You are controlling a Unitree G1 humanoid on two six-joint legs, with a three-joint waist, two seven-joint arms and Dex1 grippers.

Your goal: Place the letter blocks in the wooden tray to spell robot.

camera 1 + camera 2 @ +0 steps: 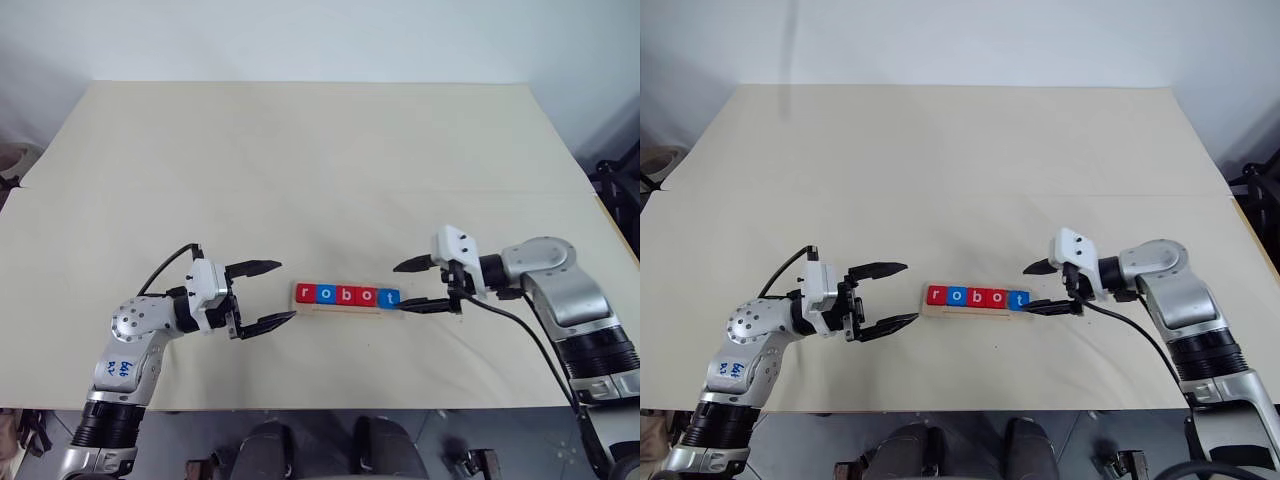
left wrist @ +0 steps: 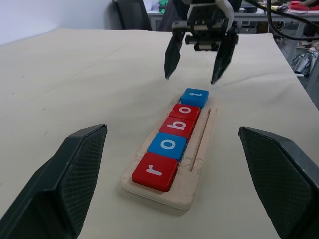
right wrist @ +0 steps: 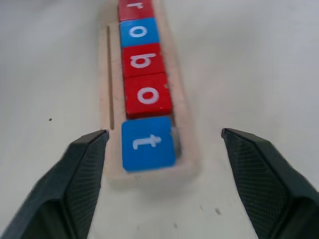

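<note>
Fingers of the right gripper (image 1: 424, 285) are closing but still apart, straddling the tray's end by the blue t block (image 3: 147, 142) without touching it, while the left gripper (image 1: 264, 293) hangs with its fingers spread wide and empty just off the opposite end. All five letter blocks (image 1: 347, 296) sit in a row in the wooden tray (image 2: 199, 149) on the counter (image 1: 300, 170), reading r, o, b, o, t.

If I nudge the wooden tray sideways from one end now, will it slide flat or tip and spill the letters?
The wooden tray is long, low and flat on the table, so it would probably slide or pivot rather than tip. The five letter blocks sit in its shallow slot, so they would likely ride along. The t block looks slightly askew at the end and may shift.
</note>
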